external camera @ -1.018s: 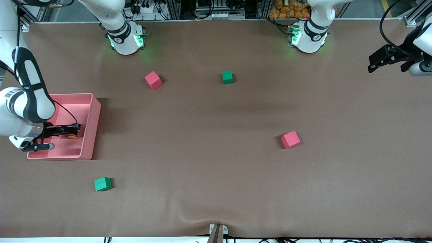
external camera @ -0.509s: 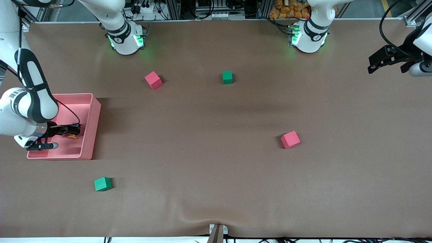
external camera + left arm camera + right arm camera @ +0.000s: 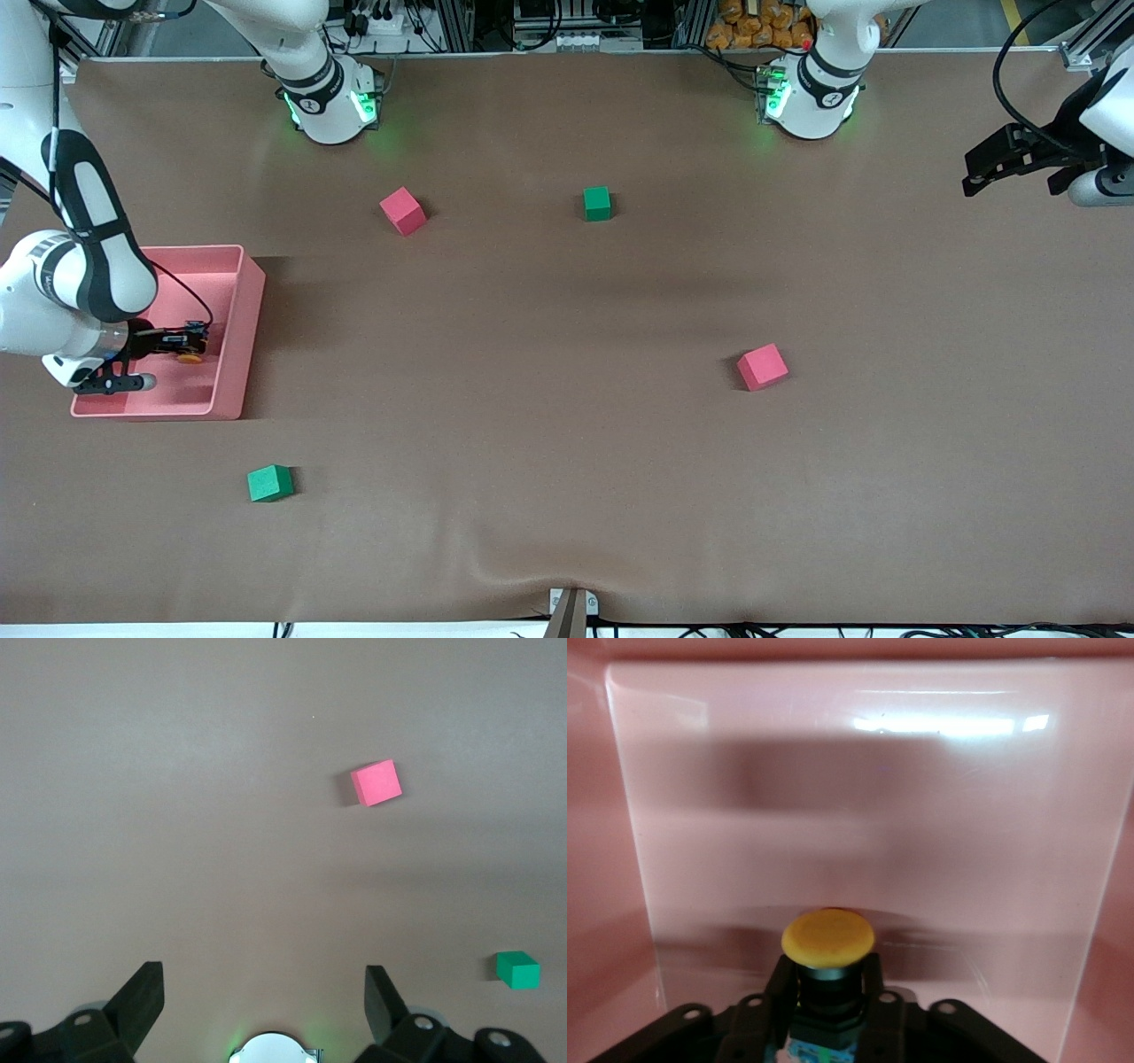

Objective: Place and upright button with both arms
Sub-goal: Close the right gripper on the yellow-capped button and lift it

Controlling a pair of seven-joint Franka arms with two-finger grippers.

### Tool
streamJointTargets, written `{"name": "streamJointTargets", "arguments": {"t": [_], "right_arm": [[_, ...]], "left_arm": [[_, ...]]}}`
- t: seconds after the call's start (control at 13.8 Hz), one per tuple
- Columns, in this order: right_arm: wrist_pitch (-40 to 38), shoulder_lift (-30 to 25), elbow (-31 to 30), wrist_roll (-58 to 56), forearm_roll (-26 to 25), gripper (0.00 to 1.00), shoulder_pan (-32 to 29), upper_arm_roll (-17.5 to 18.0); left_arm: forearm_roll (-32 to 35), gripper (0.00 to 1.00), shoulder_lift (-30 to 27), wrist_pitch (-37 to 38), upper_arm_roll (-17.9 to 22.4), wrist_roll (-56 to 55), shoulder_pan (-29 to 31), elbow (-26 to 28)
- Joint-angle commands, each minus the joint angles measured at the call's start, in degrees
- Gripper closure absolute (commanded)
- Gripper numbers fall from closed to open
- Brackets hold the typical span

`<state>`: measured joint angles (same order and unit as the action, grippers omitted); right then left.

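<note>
The button, a round orange cap on a black body, sits inside the pink bin at the right arm's end of the table. My right gripper is down in the bin and shut on the button's black body. In the right wrist view the orange cap sticks out past the fingers, with bluish bits below. My left gripper hangs open and empty over the table at the left arm's end. Its fingers are spread wide over bare table.
Two red cubes and two green cubes lie scattered on the brown table. The left wrist view shows a red cube and a green cube. The bin's walls stand close round my right gripper.
My right gripper has shifted slightly inside the bin, closing on the button. My left gripper has barely moved.
</note>
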<state>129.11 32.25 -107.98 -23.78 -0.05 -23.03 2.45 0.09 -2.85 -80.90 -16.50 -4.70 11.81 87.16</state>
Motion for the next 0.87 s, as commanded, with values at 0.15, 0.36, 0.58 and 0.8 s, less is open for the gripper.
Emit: {"name": "streamJointTargets", "arguments": {"t": [0.15,0.36,0.58,0.8], "right_arm": [[0.53,-0.7,0.4,-0.75,0.58,1.0,-0.7,0.54],[-6.81,-0.96,6.44,-0.22,0.58,1.0,-0.26,0.62],[-19.82,-0.96,16.54,0.13,0.58,1.0,1.49,0.62],[-29.68,-0.96,24.9,5.47,0.84,1.0,5.26,0.97]], "left_arm": [[0.62,0.0,0.83,-0.31,-0.46,-0.57,-0.29,-0.24],[0.62,0.0,1.26,-0.31,-0.46,-0.57,-0.3,-0.24],[0.53,0.0,1.35,-0.13,-0.46,-0.66,-0.47,-0.5],[0.53,0.0,1.26,0.22,-0.64,-0.31,-0.03,-0.5]]}}
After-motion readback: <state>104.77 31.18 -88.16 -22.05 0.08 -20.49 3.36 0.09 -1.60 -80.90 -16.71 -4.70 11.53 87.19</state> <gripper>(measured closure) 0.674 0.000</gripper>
